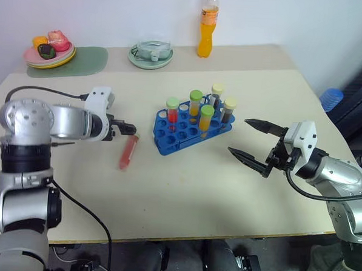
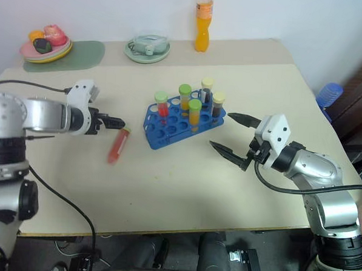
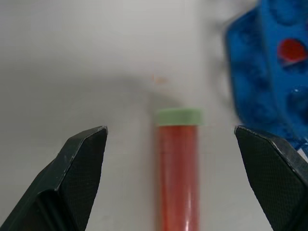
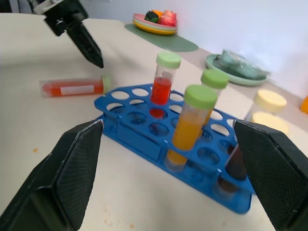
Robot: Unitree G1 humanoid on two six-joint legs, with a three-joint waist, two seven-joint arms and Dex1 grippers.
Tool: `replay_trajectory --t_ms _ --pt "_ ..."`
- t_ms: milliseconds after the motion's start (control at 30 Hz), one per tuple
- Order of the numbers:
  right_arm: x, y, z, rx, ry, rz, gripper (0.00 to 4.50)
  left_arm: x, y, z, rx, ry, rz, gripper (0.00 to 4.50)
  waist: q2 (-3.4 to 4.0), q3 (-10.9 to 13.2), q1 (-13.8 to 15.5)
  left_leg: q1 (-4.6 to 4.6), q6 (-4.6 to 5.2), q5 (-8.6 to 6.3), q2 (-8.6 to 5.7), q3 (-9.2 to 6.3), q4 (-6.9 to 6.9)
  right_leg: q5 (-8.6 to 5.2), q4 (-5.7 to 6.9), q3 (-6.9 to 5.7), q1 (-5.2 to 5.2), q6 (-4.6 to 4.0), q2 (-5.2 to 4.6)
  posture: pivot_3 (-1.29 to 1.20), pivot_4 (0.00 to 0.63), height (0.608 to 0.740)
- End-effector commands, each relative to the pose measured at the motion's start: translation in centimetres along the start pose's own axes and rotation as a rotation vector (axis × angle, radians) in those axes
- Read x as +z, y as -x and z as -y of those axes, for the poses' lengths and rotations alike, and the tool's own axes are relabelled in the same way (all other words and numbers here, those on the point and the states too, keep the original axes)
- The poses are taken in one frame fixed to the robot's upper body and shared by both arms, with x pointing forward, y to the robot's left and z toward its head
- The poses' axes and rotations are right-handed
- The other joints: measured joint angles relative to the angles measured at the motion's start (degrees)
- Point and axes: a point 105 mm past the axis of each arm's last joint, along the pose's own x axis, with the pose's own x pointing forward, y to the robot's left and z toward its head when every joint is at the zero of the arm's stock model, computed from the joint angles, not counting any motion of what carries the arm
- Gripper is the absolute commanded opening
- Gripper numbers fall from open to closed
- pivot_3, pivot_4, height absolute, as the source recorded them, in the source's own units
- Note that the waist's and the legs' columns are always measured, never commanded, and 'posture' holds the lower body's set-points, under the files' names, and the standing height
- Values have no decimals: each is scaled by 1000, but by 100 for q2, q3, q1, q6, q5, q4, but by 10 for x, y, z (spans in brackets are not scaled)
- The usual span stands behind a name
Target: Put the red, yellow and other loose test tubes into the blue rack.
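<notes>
My left tool (image 3: 171, 178), spread, straddles the loose red green-capped tube (image 1: 128, 152); right tool (image 1: 248, 145) spread beside the blue plastic rack (image 1: 168, 141).

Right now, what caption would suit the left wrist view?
Open fingers hover over a red tube lying on the table beside the blue rack.

— Where does the blue plastic test-tube rack (image 1: 192, 129) stand?

— Mid-bench (image 1: 184, 196), with five capped tubes (image 1: 206, 121) upright in it. A red-filled tube with a green cap (image 1: 128, 151) lies flat on the bench just left of the rack.

— And the hands?

— The left hand (image 1: 130, 129) hangs over that lying tube's cap end; the right hand (image 1: 252, 140) is right of the rack, apart from it.

— Behind?

— An orange drink bottle (image 1: 207, 24) at the far edge, a green lidded dish (image 1: 150, 53) left of it, and a plate of toy food (image 1: 49, 50) on a green mat (image 1: 87, 62) at far left.
</notes>
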Motion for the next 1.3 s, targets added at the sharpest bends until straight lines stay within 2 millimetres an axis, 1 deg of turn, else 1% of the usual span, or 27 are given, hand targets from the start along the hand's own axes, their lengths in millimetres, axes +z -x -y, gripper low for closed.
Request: replay_trajectory --t_ms 33,233,333,467,667,767,900,967,1133,1233,1300 --pt "14 4 -2 3 20 29 4422 -1 -2 1 16 19 -64 4338 0 0 -5 0 0 0 0 0 1 0 0 0 0 0 0 0 150 740" --pt "18 10 -15 78 3 30 4422 -7 -13 6 15 79 -190 4338 -1 0 -19 0 0 0 -1 0 2 0 2 1 -2 0 0 0 150 740" --pt "17 11 -20 93 -6 29 4422 -7 -13 4 54 82 -208 4338 -1 0 -20 0 0 0 -1 -1 2 0 2 1 -2 0 0 0 150 740" --pt "14 13 -26 116 -18 18 4422 -12 -23 7 102 90 -258 4338 -2 0 -3 1 -1 0 -2 -1 4 0 3 1 0 0 0 0 150 740" --pt "16 10 -31 117 -23 36 4422 -15 -27 3 165 101 -287 4338 -2 0 -22 1 -2 1 -3 -1 3 1 5 3 -7 1 0 0 150 740" --pt "15 10 -34 123 -26 37 4500 -16 -28 2 192 80 -283 3512 -2 0 -12 1 -2 1 -4 -1 4 1 5 4 -6 1 -1 0 150 740" --pt "13 11 -37 120 -35 34 4500 -23 -30 -3 214 81 -291 1630 -3 -1 -15 1 -2 1 -4 -1 5 1 5 4 -5 1 -1 0 150 740" --pt "11 11 -40 124 -43 30 4500 -28 -31 -6 220 87 -293 845 -3 -1 -20 2 -2 1 -4 -1 5 1 6 4 -5 1 -1 0 150 740" --pt "7 10 -37 131 -49 28 4500 -36 -29 -9 205 89 -261 845 3 -5 -28 9 -2 1 -4 2 4 1 10 8 -4 1 -1 0 150 740" --pt "5 8 -32 132 -47 30 4500 -36 -20 -5 149 80 -184 845 3 -6 -41 11 -2 1 -4 1 3 1 11 12 -4 1 0 0 150 740" --pt "5 7 -29 133 -45 32 4500 -36 -14 3 86 71 -137 845 3 -6 -44 13 -3 1 -4 1 2 1 13 16 -6 1 0 0 150 740"
